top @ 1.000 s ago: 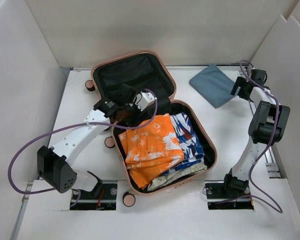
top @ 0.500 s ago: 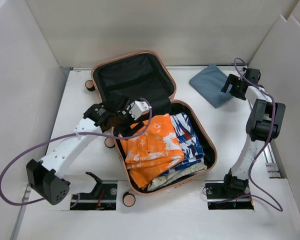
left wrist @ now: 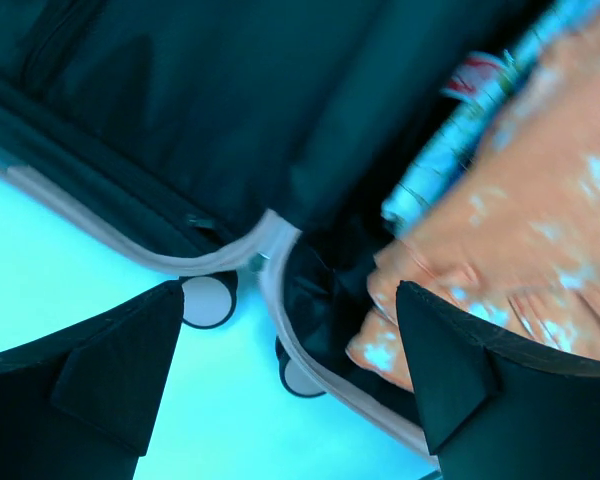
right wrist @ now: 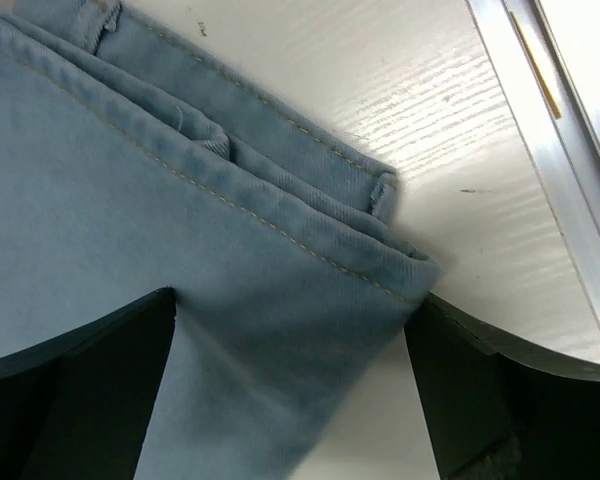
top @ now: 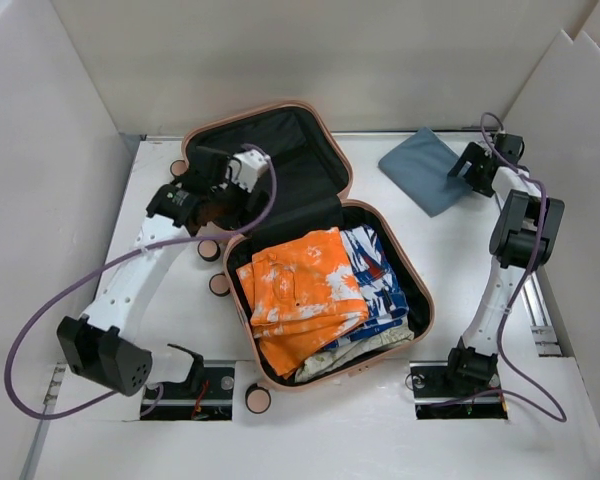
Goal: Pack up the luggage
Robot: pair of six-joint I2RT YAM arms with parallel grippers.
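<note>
The white table (top: pixel 330 435) is seen from above. The luggage (top: pixel 300 150) is laid open in the middle of it, with the lid flat at the far side. In the near half, an orange shirt (top: pixel 300 295) is laid on top of a blue shirt (top: pixel 380 275). A folded blue cloth (top: pixel 420 170) is left out on the table, to the right of the lid and apart from it.

The right gripper (right wrist: pixel 290 330) is held low at a corner of the cloth, and its jaws are spread wide, one on each side of the folded edge. Nothing is gripped yet. The left gripper (left wrist: pixel 290 340) is held above the left side of the luggage, near the hinge and two small wheels (left wrist: pixel 208 300). Its jaws are spread wide too, and nothing is held.

The step in hand looks like picking up the blue cloth. Next, the jaws need to be shut on all the folds together. Then the cloth should be lifted and carried over to the pile.
</note>
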